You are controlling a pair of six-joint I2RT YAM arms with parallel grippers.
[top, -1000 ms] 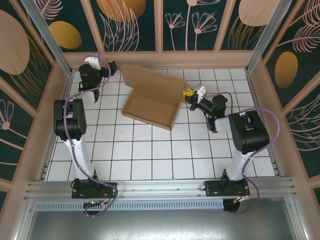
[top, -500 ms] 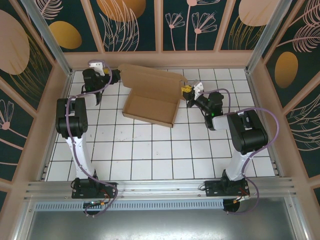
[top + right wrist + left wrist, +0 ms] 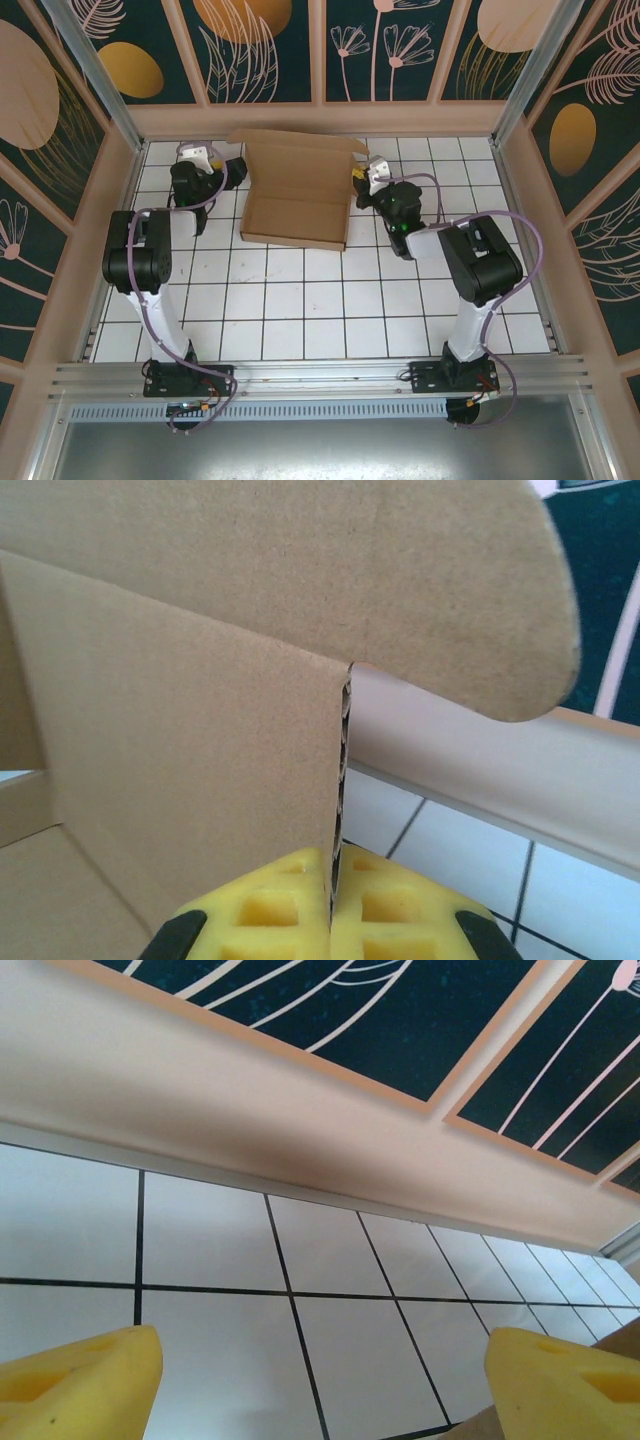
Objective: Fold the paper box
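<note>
On the tiled table (image 3: pixel 300 300) the paper box (image 3: pixel 297 205) has been swung from a skewed lie to one square with the tiles, so it now sits between both tools. Nothing is seen inside it. Its raised lid is pinched edge-on by the right gripper (image 3: pixel 333 895), with a rounded flap (image 3: pixel 450 600) just above the pads. The left gripper (image 3: pixel 320 1380) has been brought beside the box's left wall, fingers (image 3: pixel 70 1375) held wide around nothing; lid folding is judged ready to begin.

White tiled surface (image 3: pixel 300 310), dark grid lines, leaf-patterned wall panels (image 3: pixel 270 60), possibly wood-framed, metal rail (image 3: pixel 320 375) along the near edge.
</note>
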